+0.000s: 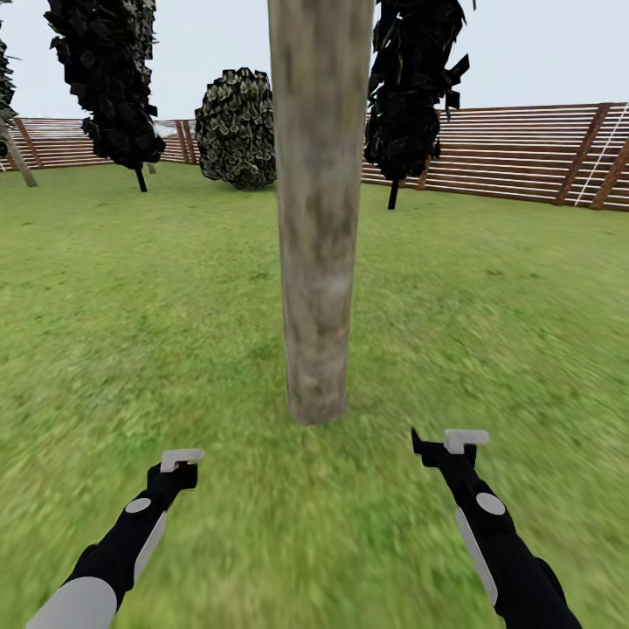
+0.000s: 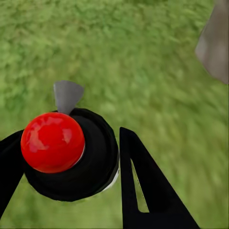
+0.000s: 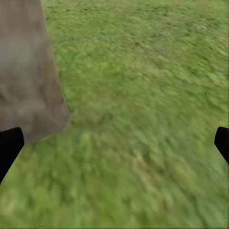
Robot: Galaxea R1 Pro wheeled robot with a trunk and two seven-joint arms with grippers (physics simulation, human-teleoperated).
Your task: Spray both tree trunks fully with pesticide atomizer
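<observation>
Here both arms reach low toward the tree trunk (image 1: 319, 218) — left end effector (image 2: 71, 157) gripping the atomizer (image 2: 71, 152).

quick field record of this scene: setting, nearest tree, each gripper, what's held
setting: grass lawn ringed by a wooden slat fence
nearest tree: thick mottled tree trunk straight ahead, between both arms
left gripper: shut on a round black atomizer with a red spot
right gripper: open, nothing between its fingers, above grass near the trunk's base
background: dark-leaved cone trees and a round bush by the fence
</observation>
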